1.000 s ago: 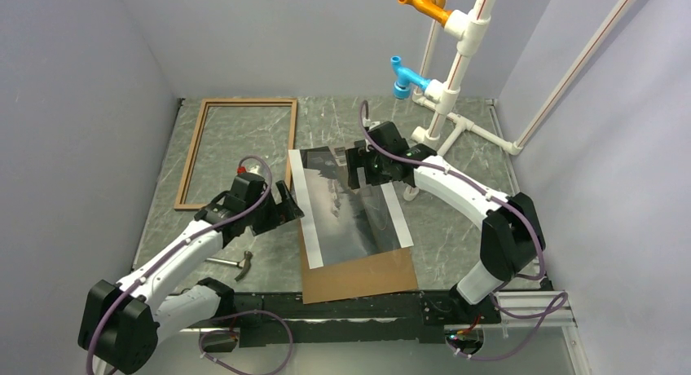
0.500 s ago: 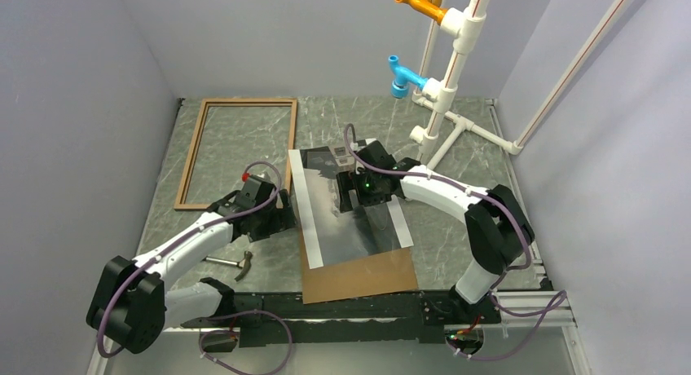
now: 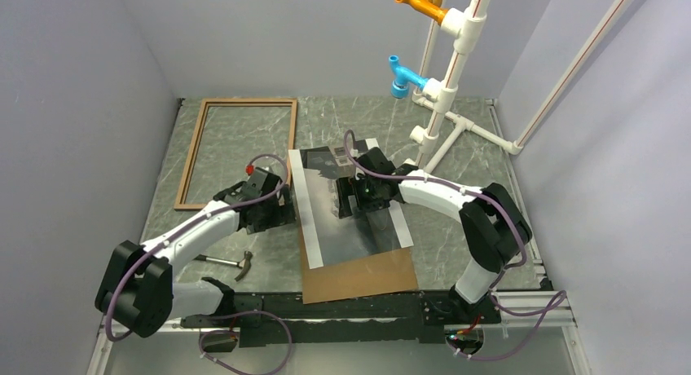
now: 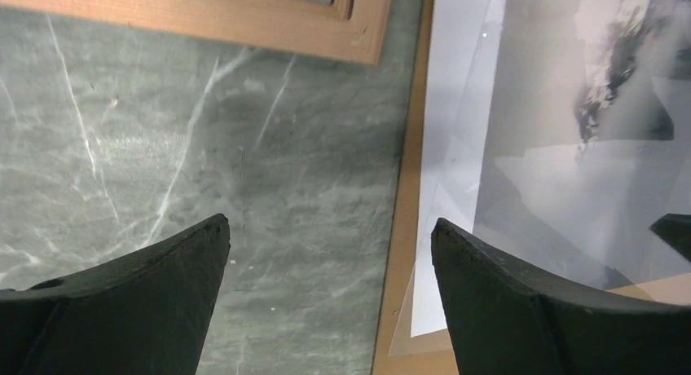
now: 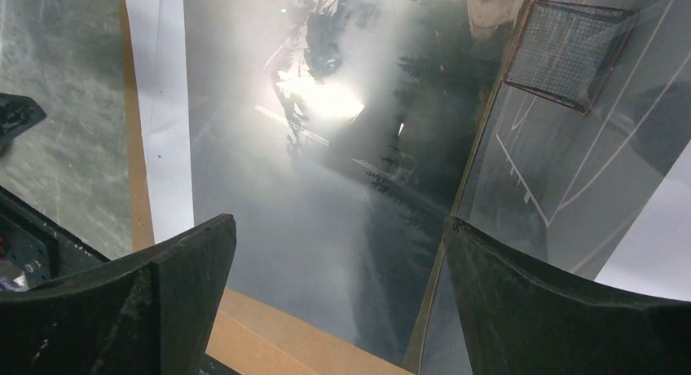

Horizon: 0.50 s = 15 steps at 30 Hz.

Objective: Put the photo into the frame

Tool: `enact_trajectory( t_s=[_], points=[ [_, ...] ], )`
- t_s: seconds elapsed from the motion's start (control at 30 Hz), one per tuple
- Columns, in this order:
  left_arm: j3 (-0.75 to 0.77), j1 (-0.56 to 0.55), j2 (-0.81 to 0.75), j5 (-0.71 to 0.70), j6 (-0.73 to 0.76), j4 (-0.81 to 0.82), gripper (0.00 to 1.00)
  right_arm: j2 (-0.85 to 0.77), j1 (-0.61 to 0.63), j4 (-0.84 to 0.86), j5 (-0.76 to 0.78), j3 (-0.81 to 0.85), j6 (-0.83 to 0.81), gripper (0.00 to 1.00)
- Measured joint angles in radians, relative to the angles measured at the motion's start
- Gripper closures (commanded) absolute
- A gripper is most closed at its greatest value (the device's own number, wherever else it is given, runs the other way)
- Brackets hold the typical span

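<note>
Two grippers, both spread wide, nothing held. The left gripper (image 4: 330, 228) hangs over bare table (image 4: 204, 147). The photo (image 4: 570, 147) lies flat just off its right finger, on the backing board (image 4: 403, 228), and the frame (image 4: 204, 12) corner is ahead of its fingers, apart from the print. The right gripper (image 5: 338, 224) hovers directly above the photo's middle, with the print under both jaws. Step looks like the approach to pick up the photo; nothing lifted yet. Next move probably calls for the left gripper to shift onto the print's white edge and work a finger under the thin glossy sheet without taking the board along.
</note>
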Motion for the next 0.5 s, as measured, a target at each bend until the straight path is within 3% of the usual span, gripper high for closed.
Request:
enact_trajectory(
  t_s=[0.5],
  points=[
    [0.281, 0.000, 0.245, -0.056, 0.136, -0.022, 0.11, 0.021, 0.000, 0.034, -0.024, -0.037, 0.002, 0.00]
  ],
)
